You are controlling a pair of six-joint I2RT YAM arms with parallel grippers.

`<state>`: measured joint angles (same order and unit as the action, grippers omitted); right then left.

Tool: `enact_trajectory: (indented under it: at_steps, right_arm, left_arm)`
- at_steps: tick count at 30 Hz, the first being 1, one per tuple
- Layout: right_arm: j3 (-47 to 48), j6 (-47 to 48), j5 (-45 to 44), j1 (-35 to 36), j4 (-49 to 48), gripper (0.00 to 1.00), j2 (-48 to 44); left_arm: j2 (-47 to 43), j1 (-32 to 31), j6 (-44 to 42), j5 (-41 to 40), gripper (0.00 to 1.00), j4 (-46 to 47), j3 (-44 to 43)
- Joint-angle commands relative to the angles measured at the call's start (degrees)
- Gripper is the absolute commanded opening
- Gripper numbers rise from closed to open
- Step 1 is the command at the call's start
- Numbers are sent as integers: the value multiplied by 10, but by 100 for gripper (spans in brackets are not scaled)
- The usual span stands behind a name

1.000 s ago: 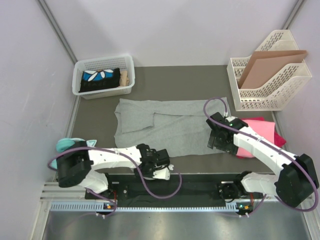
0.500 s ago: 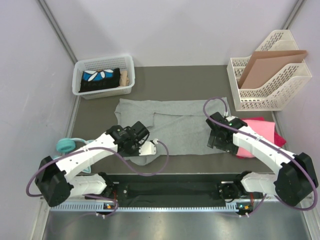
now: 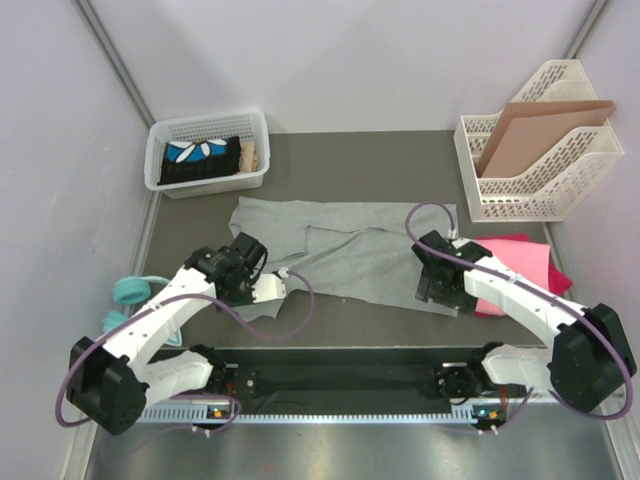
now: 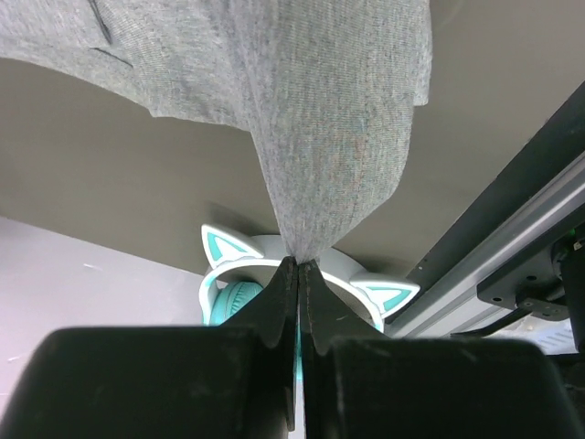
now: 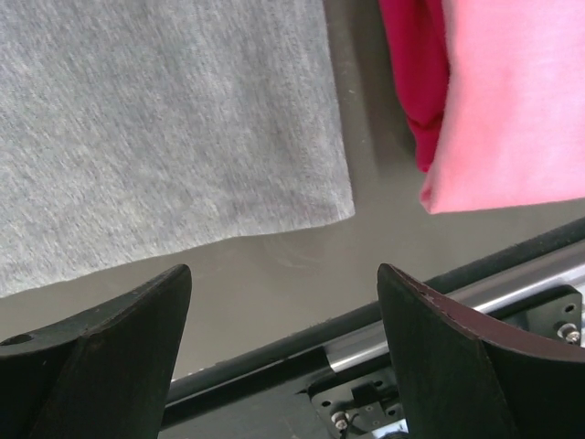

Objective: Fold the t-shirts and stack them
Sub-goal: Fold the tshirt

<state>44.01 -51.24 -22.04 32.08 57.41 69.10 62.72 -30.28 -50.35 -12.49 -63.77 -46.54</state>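
The heather grey t-shirt (image 3: 360, 250) lies spread across the middle of the table. My left gripper (image 3: 246, 276) is shut on a pinch of its near left edge. In the left wrist view the cloth (image 4: 320, 110) hangs up from the closed tips of that gripper (image 4: 299, 265). My right gripper (image 3: 436, 288) is open and empty over the shirt's near right corner (image 5: 164, 137), with bare table between its fingers in the right wrist view (image 5: 283, 273). The pink and magenta t-shirts (image 3: 518, 268) lie folded at the right, and their edges show in the right wrist view (image 5: 512, 91).
Teal cat-ear headphones (image 3: 128, 292) lie at the near left, below my left gripper (image 4: 239, 302). A white basket (image 3: 207, 128) with dark cloth stands back left. A white file rack (image 3: 545, 195) holds the brown cardboard sheet (image 3: 540, 125) back right. A black rail (image 3: 340, 375) runs along the near edge.
My left gripper, already shut on the grey shirt's near left edge, has moved left and back and lifted it. The shirt's near edge has drawn back. My right arm has barely moved.
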Motion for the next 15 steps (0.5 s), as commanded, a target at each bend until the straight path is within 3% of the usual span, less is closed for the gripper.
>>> enact_trajectory:
  at_steps: [1, 7, 15]
  right_arm:
    - [-9, 1, 16, -3, -48, 82, 23]
    - [-20, 10, 13, 3, -70, 80, 68]
    - [-7, 5, -27, -7, -52, 66, 79]
  left_arm:
    - [10, 5, -13, 19, 0, -25, -16]
    - [29, 5, -5, 29, 0, -29, -34]
    - [14, 5, -7, 27, 0, -30, -22]
